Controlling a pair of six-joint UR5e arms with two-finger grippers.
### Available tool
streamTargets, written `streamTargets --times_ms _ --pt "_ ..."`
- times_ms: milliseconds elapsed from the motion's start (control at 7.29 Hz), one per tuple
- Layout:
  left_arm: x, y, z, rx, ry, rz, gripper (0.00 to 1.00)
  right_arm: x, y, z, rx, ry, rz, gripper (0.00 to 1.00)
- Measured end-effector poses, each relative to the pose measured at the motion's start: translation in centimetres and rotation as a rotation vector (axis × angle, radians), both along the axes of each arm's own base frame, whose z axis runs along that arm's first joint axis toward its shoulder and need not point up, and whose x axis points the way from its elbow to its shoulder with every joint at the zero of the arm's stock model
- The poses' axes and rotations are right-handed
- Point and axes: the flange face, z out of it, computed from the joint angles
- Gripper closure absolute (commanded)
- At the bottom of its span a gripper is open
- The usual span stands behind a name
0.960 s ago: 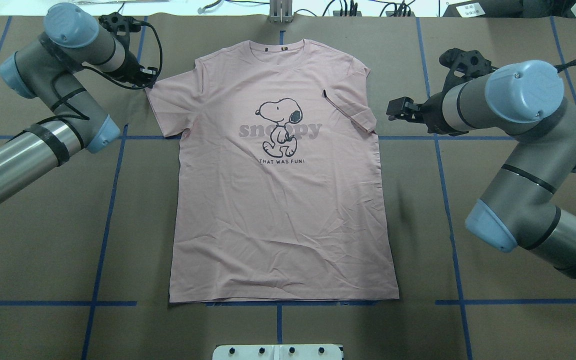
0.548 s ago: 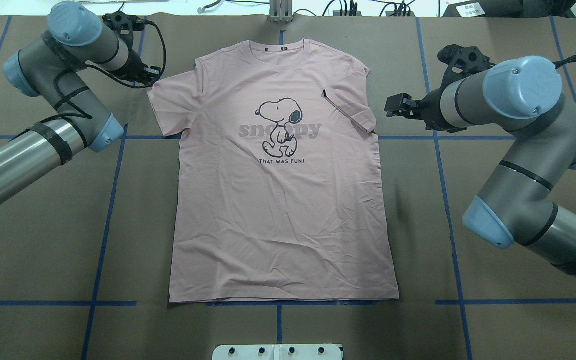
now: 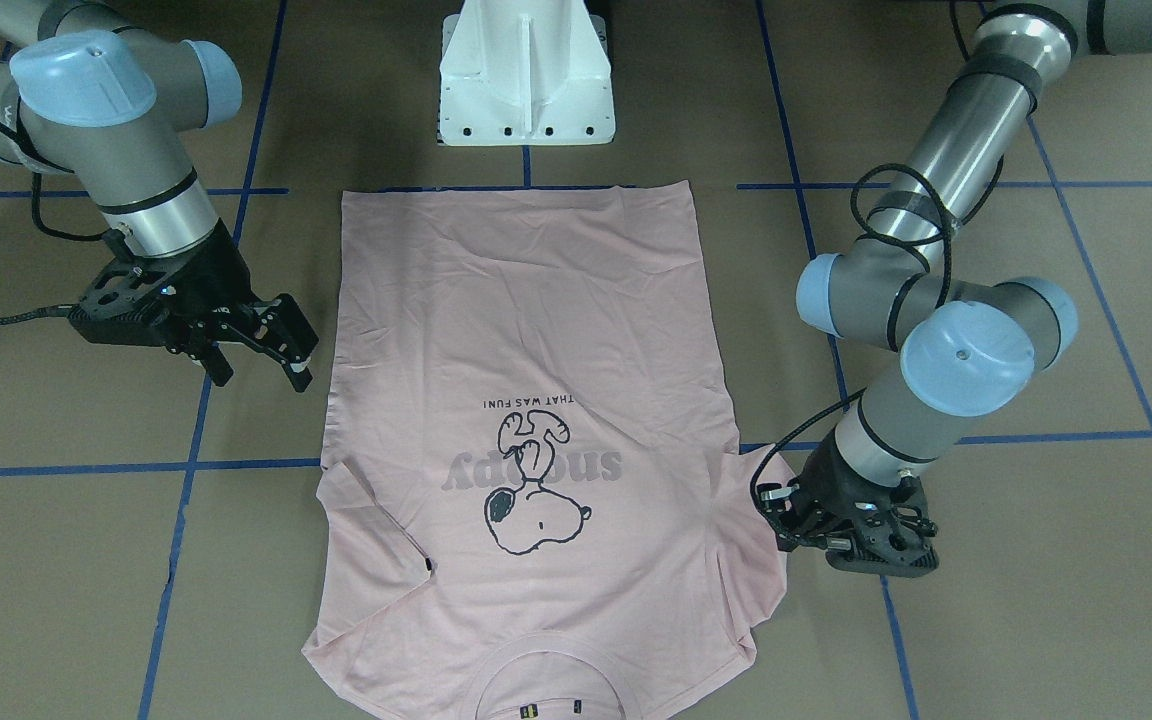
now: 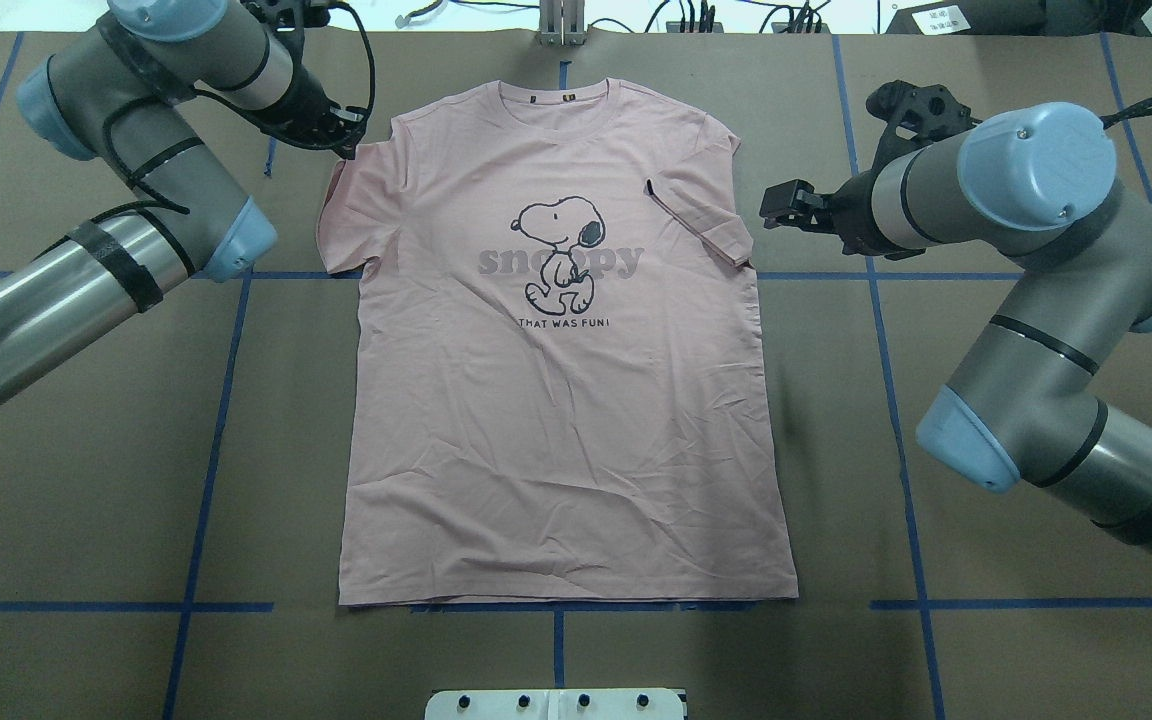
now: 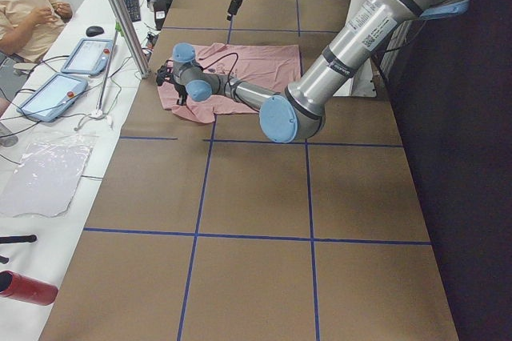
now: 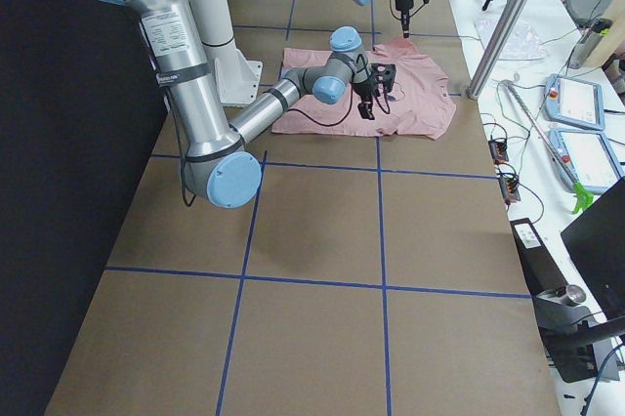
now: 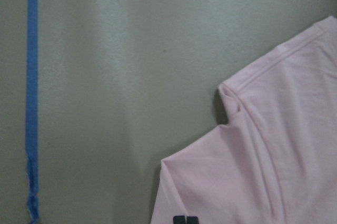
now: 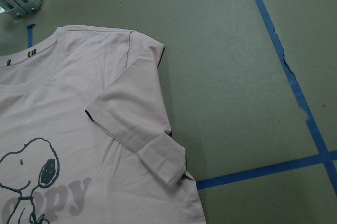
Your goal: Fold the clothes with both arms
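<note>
One pale pink T-shirt (image 4: 556, 420) lies print-up mid-surface (image 4: 86, 450), collar toward the edge away from the robot. The front-facing view shows the right claw (image 3: 261, 378) spread, beside the cloth. The left claw (image 3: 774, 512) pinches the bunched left sleeve (image 7: 253, 171). The right wrist view shows the right sleeve (image 8: 137, 129) folded onto the chest.

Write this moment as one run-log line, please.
left gripper: at left-side sleeve of pale pink short-sleeved Snoopy T-shirt, grip unclear | right gripper: open, clear of shirt | right-side sleeve: folded onto chest
</note>
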Motion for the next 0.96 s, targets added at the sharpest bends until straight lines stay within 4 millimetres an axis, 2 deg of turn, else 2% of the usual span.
streamTargets --times_ms 137,274,411,548,686,823,960 --pt "1.9 -0.1 -3.2 -0.035 0.005 -0.023 1.00 0.0 0.0 0.0 0.000 -0.001 -0.001 0.00" --pt "4.4 -0.9 -5.2 -0.056 -0.014 -0.057 1.00 0.0 0.0 0.0 -0.001 -0.001 -0.002 0.00" --pt "6.4 -2.2 -6.0 -0.052 -0.038 -0.096 1.00 0.0 0.0 0.0 -0.001 -0.002 -0.003 0.00" --pt "7.5 -3.2 -5.6 -0.033 -0.048 -0.128 0.78 0.0 0.0 0.0 -0.001 -0.002 -0.003 0.00" --pt "8.4 -3.4 -5.0 -0.015 -0.050 -0.142 0.34 -0.1 0.1 0.0 -0.002 -0.002 -0.004 0.00" --pt "9.0 -2.8 -5.3 -0.001 -0.037 -0.146 0.22 -0.2 0.1 0.0 -0.002 -0.002 -0.006 0.00" --pt "8.6 -1.3 -6.6 0.016 0.008 -0.153 0.22 -0.6 0.3 -0.2 -0.002 -0.008 -0.011 0.00"
